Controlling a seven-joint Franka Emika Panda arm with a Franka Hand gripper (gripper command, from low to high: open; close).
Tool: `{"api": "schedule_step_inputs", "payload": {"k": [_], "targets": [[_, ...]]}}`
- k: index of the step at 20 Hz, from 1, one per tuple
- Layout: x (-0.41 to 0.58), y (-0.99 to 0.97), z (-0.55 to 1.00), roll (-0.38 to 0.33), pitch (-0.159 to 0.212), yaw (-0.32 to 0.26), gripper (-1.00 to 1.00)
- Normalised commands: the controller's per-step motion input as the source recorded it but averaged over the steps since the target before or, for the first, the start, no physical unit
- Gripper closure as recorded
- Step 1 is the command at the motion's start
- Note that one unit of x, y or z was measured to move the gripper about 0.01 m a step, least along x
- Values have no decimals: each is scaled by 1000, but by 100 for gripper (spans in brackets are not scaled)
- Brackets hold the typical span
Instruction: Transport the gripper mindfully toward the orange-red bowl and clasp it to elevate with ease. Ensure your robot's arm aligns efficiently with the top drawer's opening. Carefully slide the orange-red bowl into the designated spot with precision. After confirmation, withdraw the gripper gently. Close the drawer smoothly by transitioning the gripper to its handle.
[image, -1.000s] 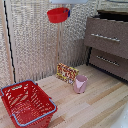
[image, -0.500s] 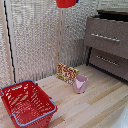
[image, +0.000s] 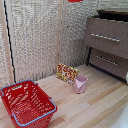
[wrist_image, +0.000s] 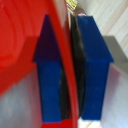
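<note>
Presently, operator, your stock at this moment reads as follows.

Item one: the gripper (wrist_image: 70, 75). You see it only in the wrist view, its two dark-blue fingers (wrist_image: 50, 75) pinched narrow onto a thin red wall that runs between them. You may enter it as clamped on the rim of the orange-red bowl (wrist_image: 22, 45).

Item two: the orange-red bowl, held in the gripper. In the exterior view only a red sliver (image: 75, 1) shows at the upper edge of the picture, high above the floor; the gripper itself is out of frame there.

Item three: the top drawer (image: 105, 37), well below and to one side of the carried bowl, toward the exterior view's right. Its handle (image: 105, 38) is untouched. A dark gap shows above the front, but you cannot tell from here how far it stands open.

Item four, not of the task: red basket (image: 27, 102), pink cup (image: 80, 83) and patterned box (image: 66, 73), all far beneath the gripper on the wooden floor (image: 100, 107).

Progress, as a judgement: grasp and lift look done. Outstanding are the carry across to the drawer opening, the placing inside, the release and withdrawal, and the push on the handle to close.
</note>
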Motion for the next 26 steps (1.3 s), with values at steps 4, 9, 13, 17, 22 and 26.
{"api": "schedule_step_inputs", "payload": {"k": [4,9,13,17,22,26], "targets": [[0,-430,428,2,14,-273,100],[0,-453,433,0,20,-267,100],[0,-569,454,0,22,-221,100],[0,-671,396,1,29,-182,100],[0,-721,75,4,20,-167,100],[-66,-714,-107,14,4,-172,100]]}}
